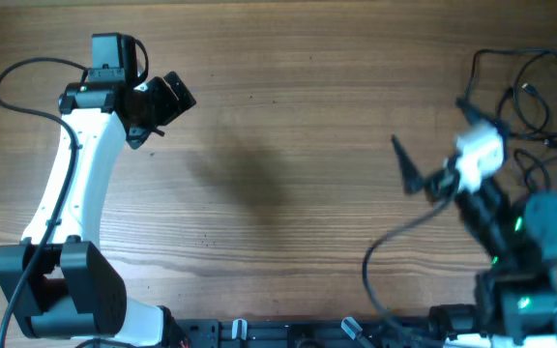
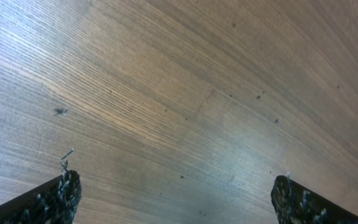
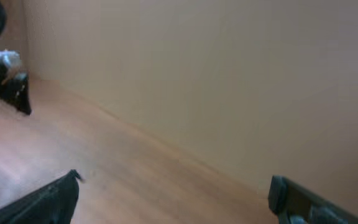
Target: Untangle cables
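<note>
The left end effector (image 2: 176, 200) is released, its two dark fingers (image 2: 48, 199) spread wide over bare wood, grasping and touching nothing; it hangs over the far left part of the bench (image 1: 288, 145). The right end effector (image 3: 173, 205) is also spread fully apart and empty, with only the bench surface and a plain wall between and beyond its fingers. From overhead it sits on the right side, just beside the left edge of the cables (image 1: 532, 90); it is held well above the bench and does not touch them. The cables lie in the far right corner of the bench as thin black cords in loose, overlapping loops with small plugs at some ends, well apart from the left arm.
</note>
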Tool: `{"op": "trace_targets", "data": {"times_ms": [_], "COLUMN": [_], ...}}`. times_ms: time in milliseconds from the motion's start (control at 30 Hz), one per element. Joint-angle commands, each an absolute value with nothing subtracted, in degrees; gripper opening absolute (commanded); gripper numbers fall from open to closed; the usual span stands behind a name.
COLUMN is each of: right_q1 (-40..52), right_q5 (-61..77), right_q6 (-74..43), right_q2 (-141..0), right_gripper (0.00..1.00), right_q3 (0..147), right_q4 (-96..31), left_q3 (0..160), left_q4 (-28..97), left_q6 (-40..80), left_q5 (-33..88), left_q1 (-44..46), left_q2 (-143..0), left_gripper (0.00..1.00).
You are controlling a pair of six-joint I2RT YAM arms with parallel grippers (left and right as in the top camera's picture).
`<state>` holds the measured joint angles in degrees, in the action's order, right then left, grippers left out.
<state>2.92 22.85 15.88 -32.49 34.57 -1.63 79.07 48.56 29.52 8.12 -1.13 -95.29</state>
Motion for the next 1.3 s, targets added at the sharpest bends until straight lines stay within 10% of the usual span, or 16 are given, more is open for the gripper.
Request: {"op": "trace_targets", "data": {"times_ms": [0, 1267], "right_q1": [3.0, 3.0], "right_q5": [23.2, 22.7], "right_q6": [16.4, 15.0], "right_q2": [-21.3, -0.5], "right_gripper": [1.00, 1.00], "right_q3": [23.5, 0.3], "right_q4": [2.1, 1.7], "left_q3": [78.6, 78.6], "left_q4": [48.5, 48.5], "left_q6": [30.3, 30.3], "left_q5": [7.6, 7.6], "left_q1": [-1.0, -1.0], "left_q2": [-95.8, -95.8], "left_gripper": [1.00, 1.00]}}
